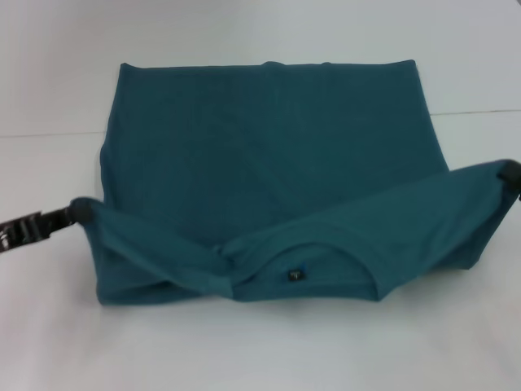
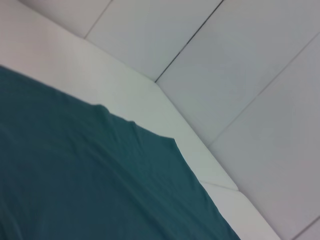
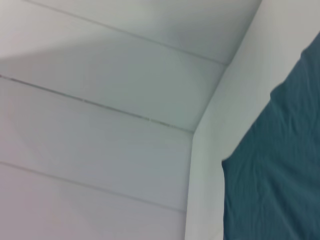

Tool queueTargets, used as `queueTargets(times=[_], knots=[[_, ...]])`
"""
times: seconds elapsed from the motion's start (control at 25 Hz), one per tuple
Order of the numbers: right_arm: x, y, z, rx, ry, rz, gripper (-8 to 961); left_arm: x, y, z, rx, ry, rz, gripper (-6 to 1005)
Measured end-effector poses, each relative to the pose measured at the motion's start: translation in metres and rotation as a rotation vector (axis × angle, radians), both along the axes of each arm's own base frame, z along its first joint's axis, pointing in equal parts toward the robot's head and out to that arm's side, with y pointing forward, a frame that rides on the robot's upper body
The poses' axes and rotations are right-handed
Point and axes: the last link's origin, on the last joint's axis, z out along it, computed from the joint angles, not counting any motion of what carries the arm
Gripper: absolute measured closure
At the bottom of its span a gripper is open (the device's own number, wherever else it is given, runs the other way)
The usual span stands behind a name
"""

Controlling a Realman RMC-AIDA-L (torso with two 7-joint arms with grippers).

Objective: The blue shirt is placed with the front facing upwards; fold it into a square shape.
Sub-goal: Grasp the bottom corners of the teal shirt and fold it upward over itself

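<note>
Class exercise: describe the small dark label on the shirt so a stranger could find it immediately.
Start at the blue shirt on the white table. Follow its near edge to the curved collar; the label is the only dark square there.

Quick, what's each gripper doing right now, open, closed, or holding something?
Left gripper: closed on the blue shirt, holding its near left edge up.
Right gripper: closed on the shirt's near right edge, lifted higher.

blue shirt (image 1: 269, 155) collar edge stretched between left gripper (image 1: 77, 212) and right gripper (image 1: 506, 173)
</note>
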Motion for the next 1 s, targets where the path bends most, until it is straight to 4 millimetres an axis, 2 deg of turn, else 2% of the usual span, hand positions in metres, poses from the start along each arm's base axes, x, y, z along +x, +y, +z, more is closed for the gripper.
queueTargets(times=[0.32, 0.64, 1.0], knots=[[0.005, 0.013, 0.008, 0.088, 0.009, -0.062, 852, 0.007, 0.026, 0.001, 0.058, 0.033, 0.018, 964], [0.012, 0.022, 0.007, 0.141, 0.02, -0.138, 848, 0.003, 0.036, 0.0, 0.109, 0.059, 0.059, 954], [0.005, 0.045, 0.001, 0.149, 0.017, -0.173, 843, 0.01, 0.047, -0.007, 0.151, 0.068, 0.034, 942]])
